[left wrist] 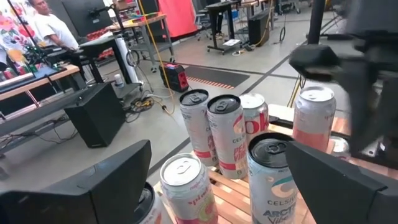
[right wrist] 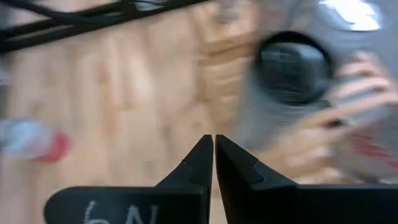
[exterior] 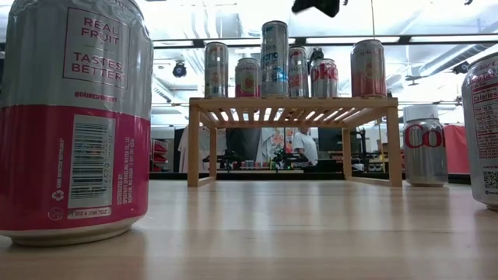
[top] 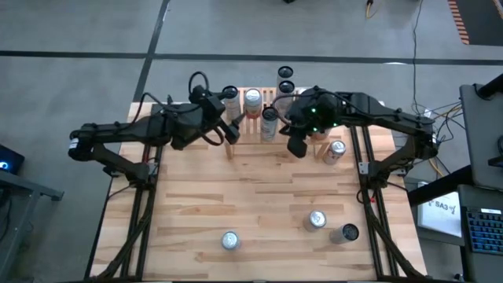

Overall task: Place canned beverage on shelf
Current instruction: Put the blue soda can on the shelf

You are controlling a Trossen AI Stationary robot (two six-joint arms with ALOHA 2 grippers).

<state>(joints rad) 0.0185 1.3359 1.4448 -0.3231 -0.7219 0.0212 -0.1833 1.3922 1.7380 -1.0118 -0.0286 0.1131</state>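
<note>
The shelf (exterior: 296,105), a low rack of light wood, stands at the table's far middle with several cans upright on its slatted top (left wrist: 231,198). Among them are a tall Celsius can (left wrist: 273,171) and a pink-and-white can (left wrist: 186,180). My left gripper (top: 233,126) hovers open at the shelf's left end; in its wrist view its two fingers stand wide apart on either side of those two cans, touching neither. My right gripper (right wrist: 214,146) is shut on nothing, above the table just in front of the shelf's right part (top: 297,146).
A silver can (top: 336,149) stands on the table to the right of the shelf. Nearer the front edge are three more cans (top: 229,240), (top: 317,220), (top: 346,233). Two dark-topped cans (top: 285,79) sit on the shelf. Bare wood lies in the table's middle.
</note>
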